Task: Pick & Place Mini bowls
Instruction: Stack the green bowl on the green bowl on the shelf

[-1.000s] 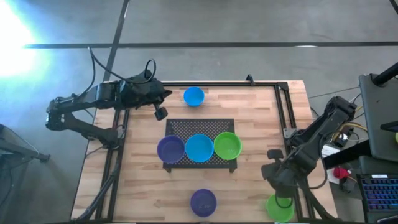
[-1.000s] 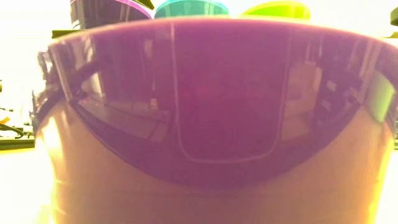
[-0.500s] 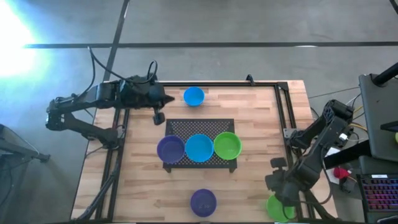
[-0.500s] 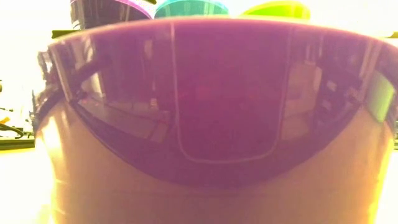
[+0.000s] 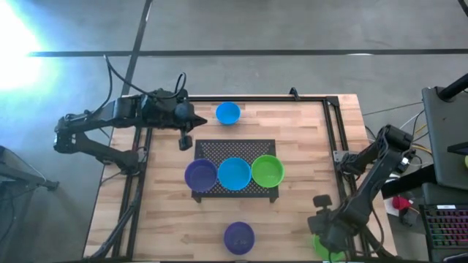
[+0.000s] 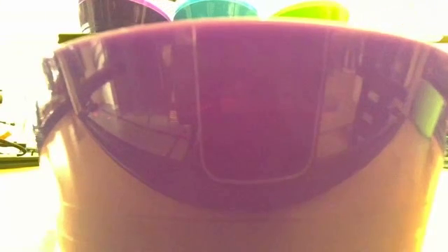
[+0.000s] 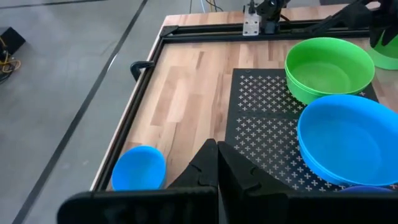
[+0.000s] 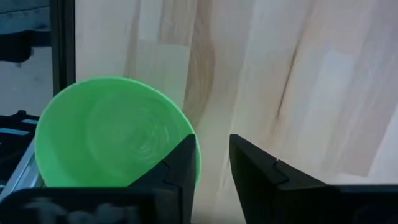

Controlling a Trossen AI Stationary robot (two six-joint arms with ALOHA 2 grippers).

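A lime green mini bowl (image 5: 319,248) (image 8: 112,137) sits on the wood at the table's near right corner. My right gripper (image 5: 327,232) (image 8: 212,142) is open just above it, one finger over the inside and one outside its rim. A blue mini bowl (image 5: 227,112) (image 7: 138,168) rests near the far edge. A purple one (image 5: 239,237) (image 6: 238,105) stands at the near edge and fills the low view. My left gripper (image 5: 184,141) (image 7: 217,152) is shut and hovers between the blue mini bowl and the mat. My right gripper comes from above at the lime green bowl's rim (image 8: 185,127) on the side toward the table's middle, one finger (image 8: 180,165) over the hollow and the other outside. I cannot tell whether either finger touches it. The bowl sits flat on the table.
A black mesh mat (image 5: 234,148) in the table's middle carries a purple bowl (image 5: 200,175), a blue bowl (image 5: 235,174) and a green bowl (image 5: 268,170) in a row. A black frame rail (image 5: 333,131) runs along the table's right and far edges. Equipment stands beyond the right edge.
My right gripper has moved toward the table's near edge and come down over the lime green bowl, which it now partly covers. The bowls have stayed where they were.
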